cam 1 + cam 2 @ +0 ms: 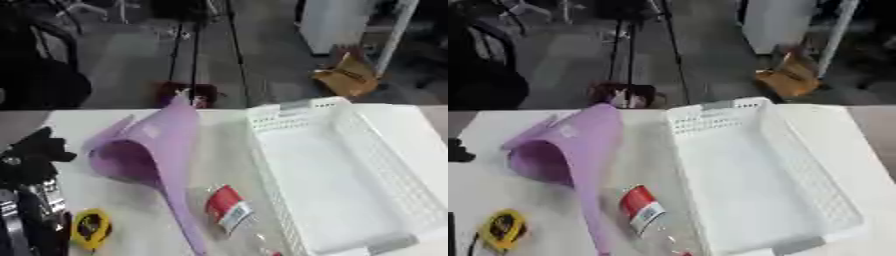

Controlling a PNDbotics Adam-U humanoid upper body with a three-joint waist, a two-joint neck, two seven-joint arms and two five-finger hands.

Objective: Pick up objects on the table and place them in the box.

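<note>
The white table [824,125] runs across the lower part of both views, its far edge a straight line with dark floor beyond. On it the white perforated box [350,185] is the landmark: it lies on the right half, long side running away from the robot, nothing inside it, its near end close to the table's front edge. Right of the box a strip of bare tabletop shows; the box's far rim reaches the table's far edge.

Left of the box lies a purple dustpan-like scoop [144,150], mouth turned toward the left, its long handle stretching toward the near edge. Between that handle and the box's left wall lies a clear bottle with a red label [229,210], just beside the box. Farther left of the box, past the scoop's handle, sits a small yellow and black item [90,227] near the front.

The left hand [35,155], black, shows at the left border, well apart from the box and beside the scoop's mouth without touching it; whether its fingers are spread or curled I cannot tell.
</note>
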